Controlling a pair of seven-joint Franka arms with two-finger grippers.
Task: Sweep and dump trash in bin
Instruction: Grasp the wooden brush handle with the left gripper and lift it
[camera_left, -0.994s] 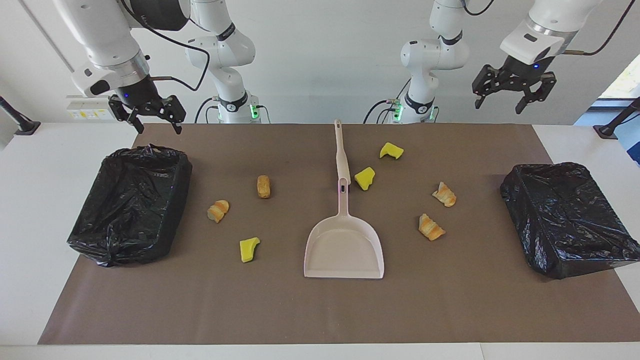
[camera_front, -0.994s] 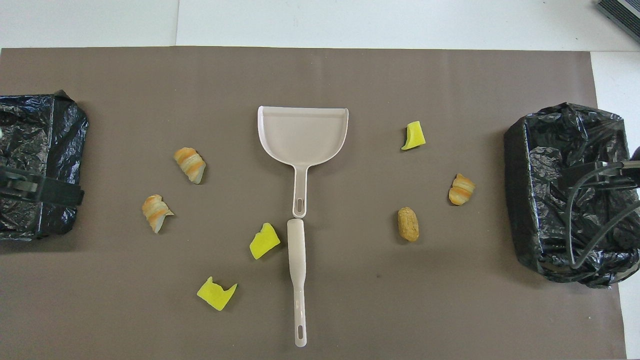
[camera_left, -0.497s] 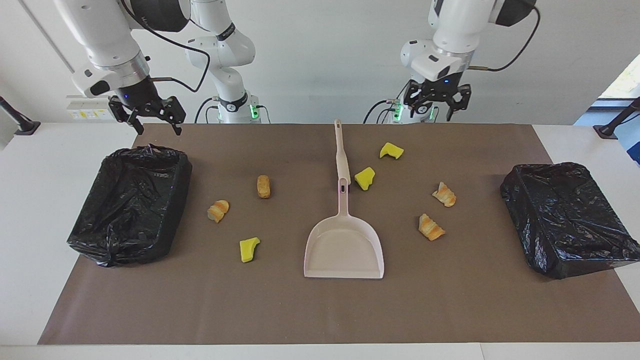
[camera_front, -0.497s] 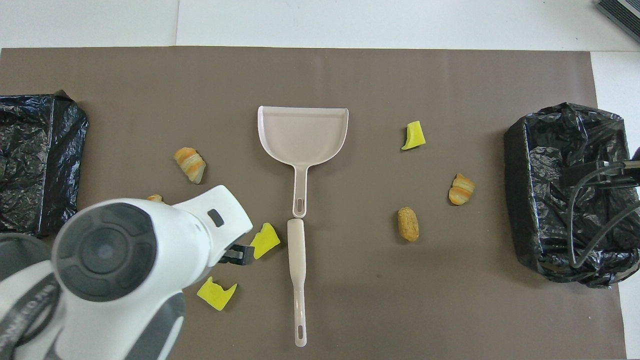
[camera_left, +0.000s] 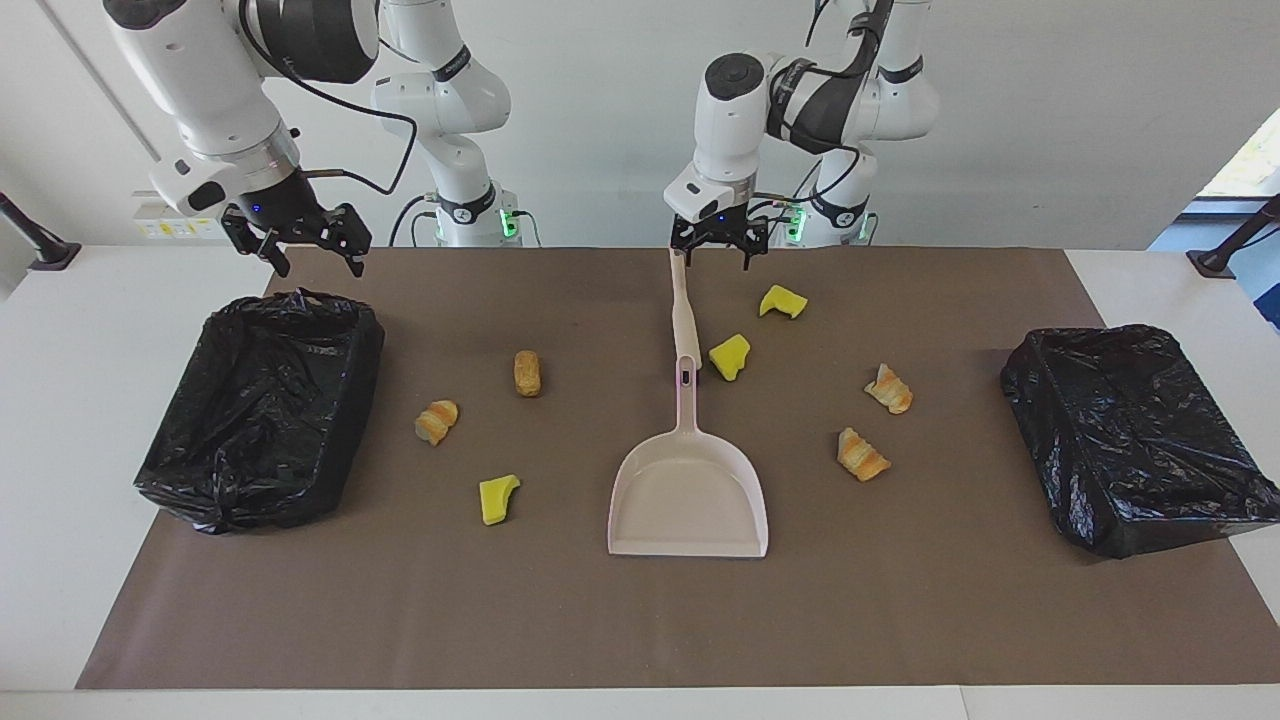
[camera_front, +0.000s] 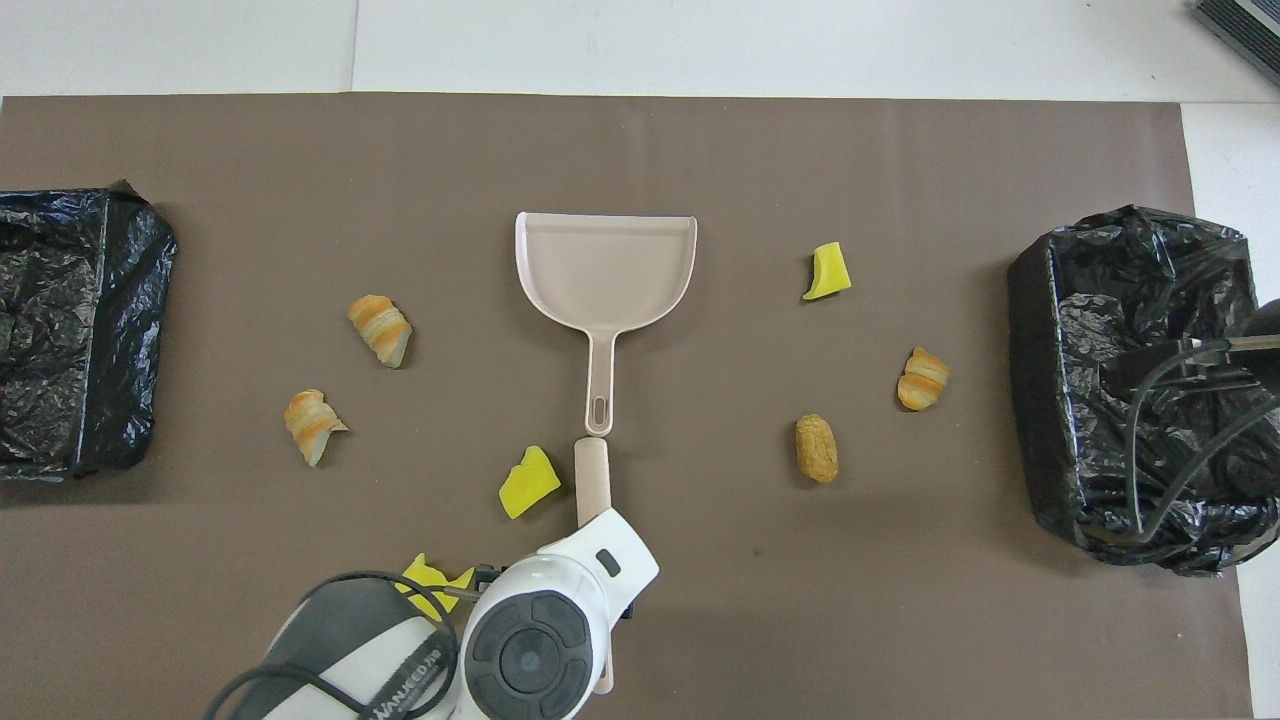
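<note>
Trash (camera_left: 527, 372) lies scattered around the dustpan (camera_left: 688, 500), between two bins (camera_left: 262, 395). Left gripper (camera_left: 709, 252) hovers open and empty over the brush handle (camera_left: 683, 305); a skewed grasp could swing it into the yellow wedge (camera_left: 729, 356). Right gripper (camera_left: 297, 240) waits open. Only "WANEED" reads, partly, on the arm.

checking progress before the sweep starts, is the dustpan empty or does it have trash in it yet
Empty. The dustpan lies flat on the mat with a bare pale tray; all seven bits, like the brown roll, lie scattered on the mat around it.
</note>
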